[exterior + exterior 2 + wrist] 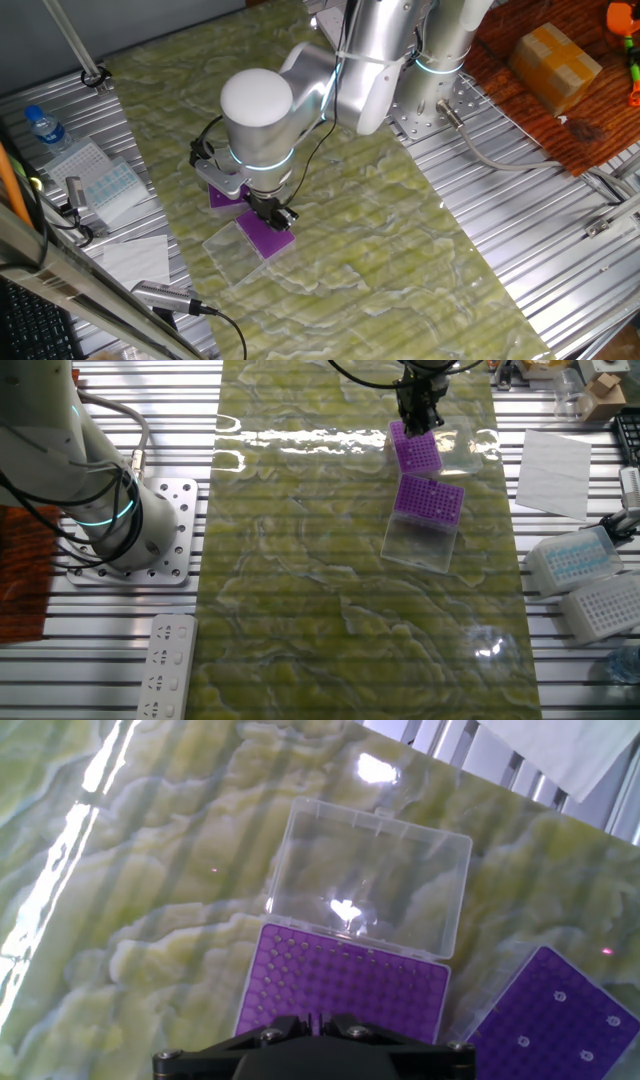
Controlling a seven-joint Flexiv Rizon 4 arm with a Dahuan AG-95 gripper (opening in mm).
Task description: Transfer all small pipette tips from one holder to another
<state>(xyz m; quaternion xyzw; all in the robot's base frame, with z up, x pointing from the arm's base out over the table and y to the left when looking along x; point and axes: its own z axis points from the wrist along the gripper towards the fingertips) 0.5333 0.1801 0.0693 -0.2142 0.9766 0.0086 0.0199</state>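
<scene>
In one fixed view the gripper (274,212) hangs over a purple rack (266,236) on the green mat (400,240). In the other fixed view it stands above the far purple rack (416,451), a second rack (429,498) nearby. In the hand view small pipette tips (556,996) dot the right rack; the fingers are together.
</scene>
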